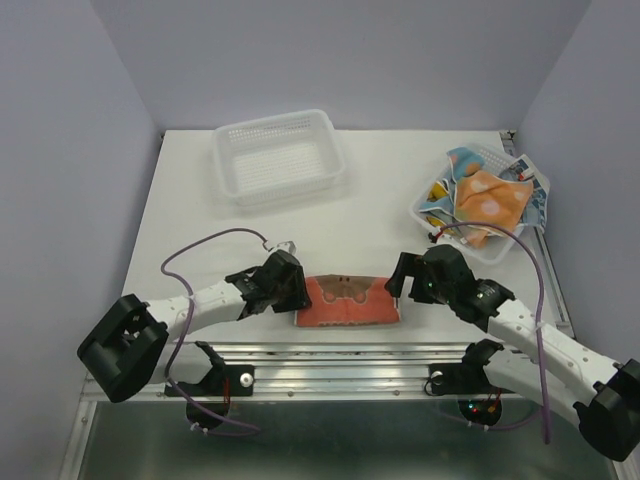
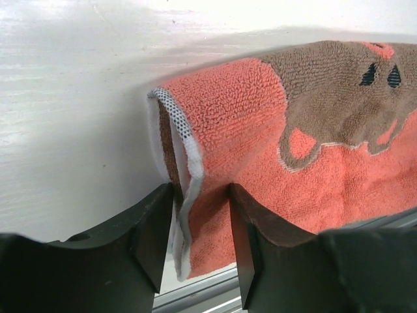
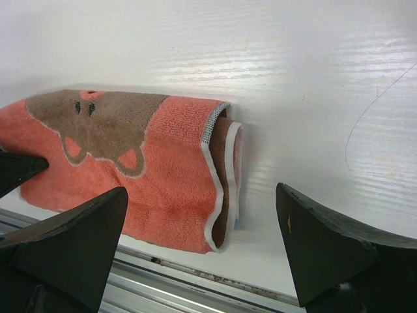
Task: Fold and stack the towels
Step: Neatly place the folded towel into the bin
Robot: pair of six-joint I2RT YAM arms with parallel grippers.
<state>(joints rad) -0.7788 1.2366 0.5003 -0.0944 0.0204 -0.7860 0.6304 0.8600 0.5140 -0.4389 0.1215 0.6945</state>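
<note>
A red-orange towel (image 1: 347, 300) with a brown animal figure lies folded at the table's near edge, between both grippers. My left gripper (image 1: 298, 288) is at its left end; in the left wrist view the jaws (image 2: 201, 202) stand partly open astride the towel's (image 2: 260, 130) white-trimmed edge, which hangs loose between them. My right gripper (image 1: 398, 282) is at the right end, wide open and empty (image 3: 202, 195), with the towel's (image 3: 163, 163) folded edge between its fingers but untouched. More towels (image 1: 487, 197), orange dotted and light blue, are piled in a white basket at the back right.
An empty white perforated basket (image 1: 330, 150) stands at the back centre-left. The basket holding the towel pile (image 1: 428, 213) is at the right edge. A metal rail (image 1: 340, 352) runs along the table's near edge, just below the folded towel.
</note>
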